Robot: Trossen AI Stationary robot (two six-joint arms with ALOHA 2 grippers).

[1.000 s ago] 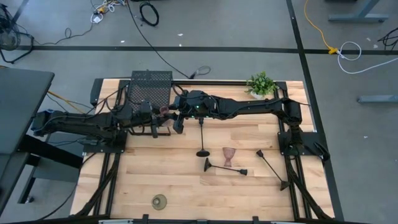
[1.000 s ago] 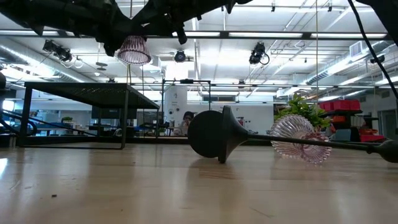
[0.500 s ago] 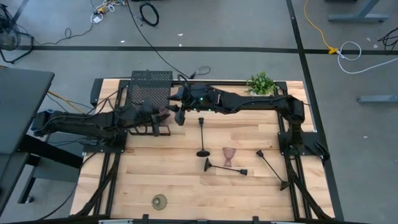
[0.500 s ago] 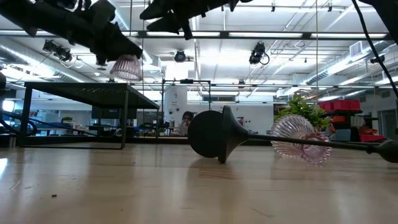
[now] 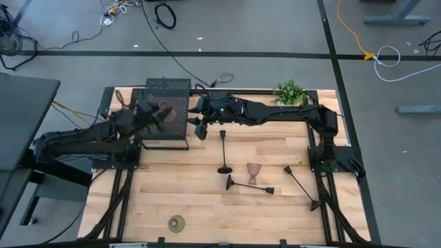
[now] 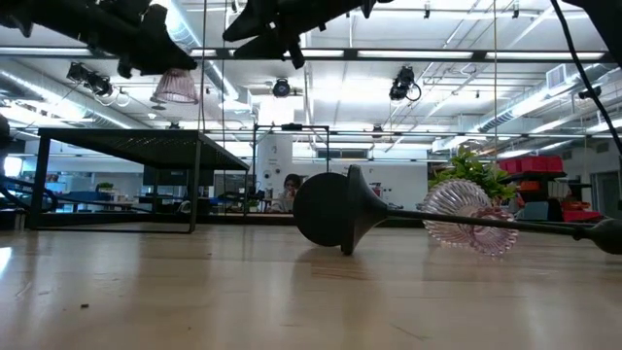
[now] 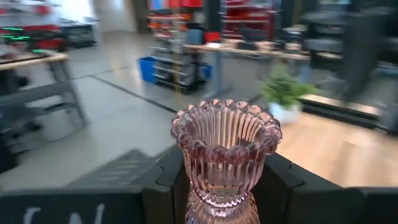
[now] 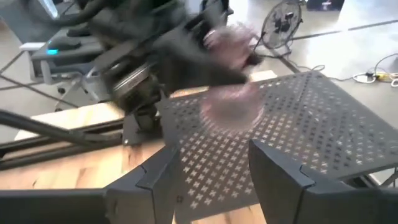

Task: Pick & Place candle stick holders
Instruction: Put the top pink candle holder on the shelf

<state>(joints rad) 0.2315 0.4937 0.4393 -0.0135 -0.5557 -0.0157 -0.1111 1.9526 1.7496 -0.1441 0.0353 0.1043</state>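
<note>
My left gripper [image 5: 156, 115] is shut on a pinkish glass goblet [image 5: 165, 110] above the black mesh box [image 5: 169, 93] at the far left; the goblet also shows in the left wrist view [image 7: 225, 146] and the low view [image 6: 177, 86]. My right gripper [image 5: 200, 128] is open and empty just right of the box. One black stem [image 5: 224, 148] lies on its side mid-table. Two more black stems [image 5: 248, 186] [image 5: 301, 186] lie on their sides. A second pink goblet [image 5: 254, 172] lies on its side between them. The olive-gold round holder [image 5: 177, 222] sits near the front edge. My left gripper pinches the goblet's narrow lower part [image 7: 217, 202] between its two fingers [image 7: 166, 180]. The ribbed cup with its scalloped rim [image 7: 225, 118] sticks out past the fingertips. The goblet is lifted clear, above the mesh box.
The green potted plant [image 5: 289, 92] stands at the far edge, right of centre. The mesh box top fills the right wrist view [image 8: 292, 130], just ahead of my right fingers. Bare wood lies at the near left of the table.
My left gripper has carried the pink goblet from beside my right gripper toward the table's far left, over the mesh box. My right gripper has shifted a little toward the far edge and opened wider.
</note>
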